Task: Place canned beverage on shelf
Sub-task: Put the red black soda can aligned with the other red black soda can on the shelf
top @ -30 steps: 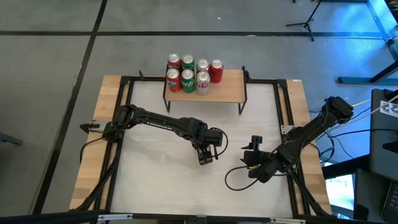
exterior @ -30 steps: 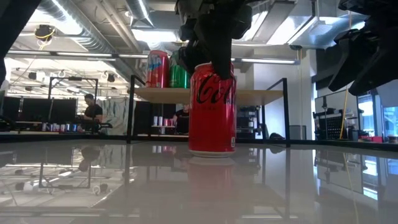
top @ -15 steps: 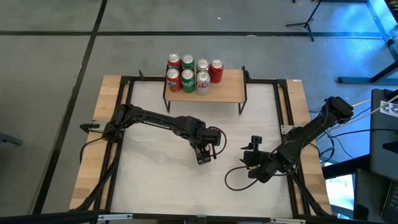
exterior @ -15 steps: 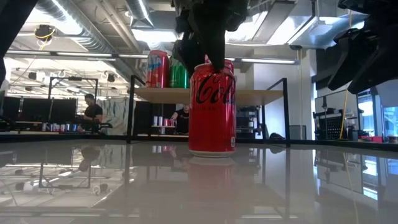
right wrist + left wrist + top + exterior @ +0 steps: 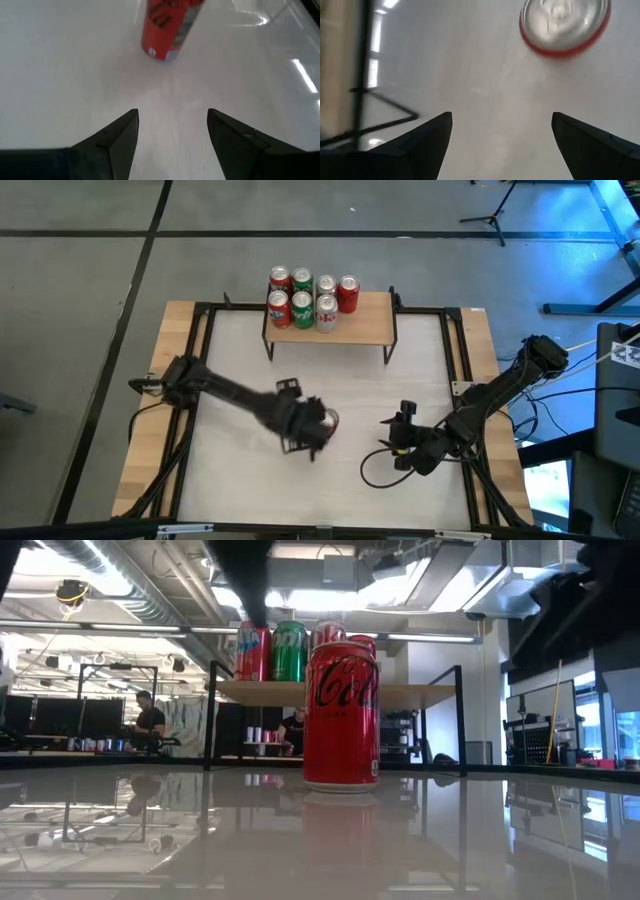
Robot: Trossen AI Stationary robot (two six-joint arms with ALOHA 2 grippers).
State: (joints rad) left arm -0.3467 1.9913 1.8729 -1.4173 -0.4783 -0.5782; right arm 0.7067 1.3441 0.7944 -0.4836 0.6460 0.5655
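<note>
Left gripper [image 5: 500,131] first: its two dark fingers [image 5: 425,135] stand wide apart with nothing between them, hanging above the pale glossy bench [image 5: 240,360]. Ahead of them in the left wrist view sits the red cola can with the silver lid [image 5: 564,23], seen from almost straight above, upright and clear of both fingers. In the high view that gripper [image 5: 303,432] hovers just beside the can [image 5: 326,420], close but not around it.

Over to the right gripper [image 5: 171,131]: its fingers [image 5: 116,136] are parted too, a moderate gap, empty, well above the bench, pointing toward the same red can [image 5: 168,27] from a little way off. In the high view it [image 5: 397,435] waits near the right side of the bench, well apart from the can.

The can [image 5: 341,717] stands alone and upright mid-bench in the low view. Behind it is the small light-wood shelf on thin black legs [image 5: 365,328], with a cluster of red, green and pale cans [image 5: 310,298] crowding its left end and bare board at the right.

So this reads as the left gripper backing away, open: can left standing. The next move calls for the right fingers to be lined up around the can's body, brought down, then closed, before lifting toward that bare right end.
</note>
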